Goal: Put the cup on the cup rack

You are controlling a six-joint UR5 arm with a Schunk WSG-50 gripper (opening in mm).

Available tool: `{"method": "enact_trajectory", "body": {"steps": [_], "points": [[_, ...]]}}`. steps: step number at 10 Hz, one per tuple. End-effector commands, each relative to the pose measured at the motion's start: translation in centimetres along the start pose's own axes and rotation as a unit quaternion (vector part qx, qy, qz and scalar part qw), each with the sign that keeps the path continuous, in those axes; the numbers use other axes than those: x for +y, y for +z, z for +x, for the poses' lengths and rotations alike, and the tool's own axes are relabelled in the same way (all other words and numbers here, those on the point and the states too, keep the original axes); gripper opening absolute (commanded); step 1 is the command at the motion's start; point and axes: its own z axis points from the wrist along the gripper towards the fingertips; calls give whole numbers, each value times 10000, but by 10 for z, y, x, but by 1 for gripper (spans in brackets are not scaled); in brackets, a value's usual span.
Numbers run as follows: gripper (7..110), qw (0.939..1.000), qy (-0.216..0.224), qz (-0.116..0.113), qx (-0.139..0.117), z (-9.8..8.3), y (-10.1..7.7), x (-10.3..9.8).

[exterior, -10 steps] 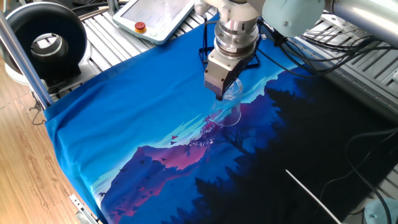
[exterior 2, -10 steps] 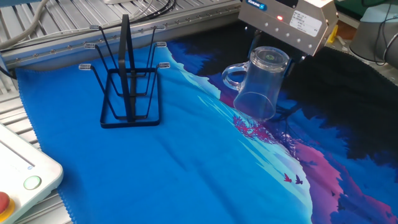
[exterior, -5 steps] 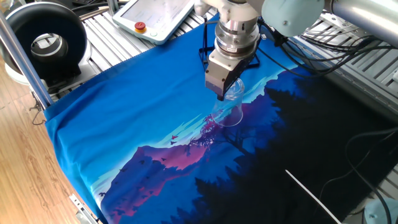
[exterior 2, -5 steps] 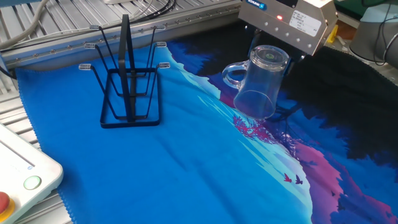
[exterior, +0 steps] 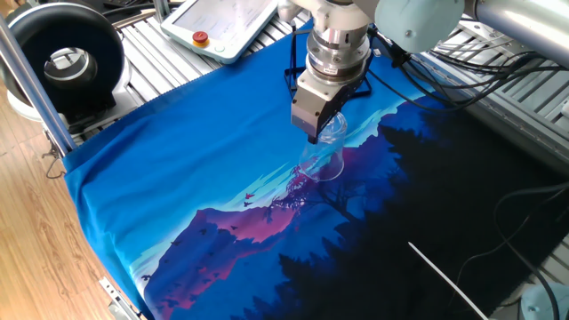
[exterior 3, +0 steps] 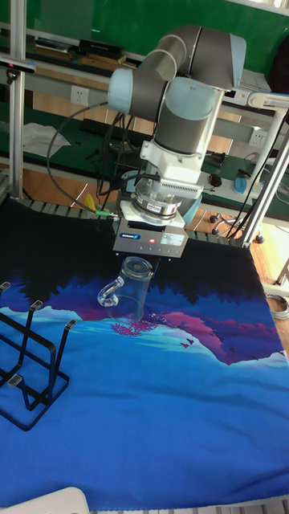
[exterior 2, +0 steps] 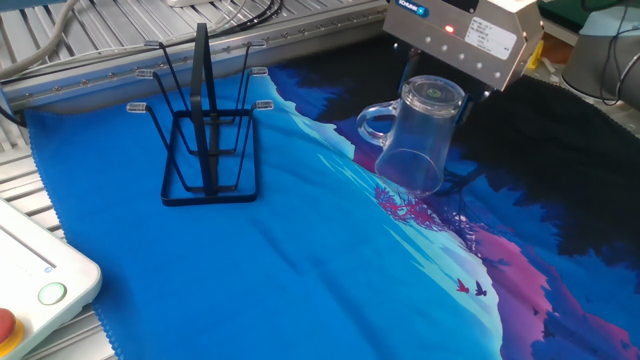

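Small clear glass mug with side handle and thick base [exterior 2: 418, 140] held inverted and tilted in grey two-finger gripper [exterior 2: 437, 92], thick base up at the fingers, open mouth down, lifted just clear of blue-purple mountain-print cloth [exterior 2: 300, 260]. Claw clamped on the mug's base end; fingertips themselves mostly hidden behind gripper body and glass. Handle sticking out sideways toward the rack side in the other fixed view, also seen in tall fixed view [exterior 3: 131, 291]. Mug hard to make out in one fixed view [exterior: 324, 153], below gripper [exterior: 315, 133].

Small black wire rack with rectangular base frame and thin upright pegs [exterior 2: 205, 135] standing upright on the cloth, well apart from the mug, pegs free. Partly cropped at left edge in tall fixed view [exterior 3: 30, 365]; mostly hidden behind the arm in one fixed view. Bare cloth between mug and rack.

White tablet-like pendant with red button [exterior: 224, 25] lying on slatted metal table surface [exterior: 151, 62] past the cloth edge; corner of it with green button visible in the other fixed view [exterior 2: 40, 285]. Round black fan-like unit [exterior: 64, 60] beside the table corner. Black cables [exterior: 498, 62] draped over slats near arm base. Thin white rod [exterior: 453, 280] in front of dark part of cloth, well away from mug.
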Motion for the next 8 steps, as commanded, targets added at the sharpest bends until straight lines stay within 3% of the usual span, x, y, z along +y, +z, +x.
{"method": "enact_trajectory", "body": {"steps": [1, 6, 8], "points": [[22, 9999, 53, 6, -132, -7, -1, -1], [22, 9998, -29, -13, -183, -9, -1, 0], [22, 9996, -212, -32, -187, -24, -11, -11]]}}
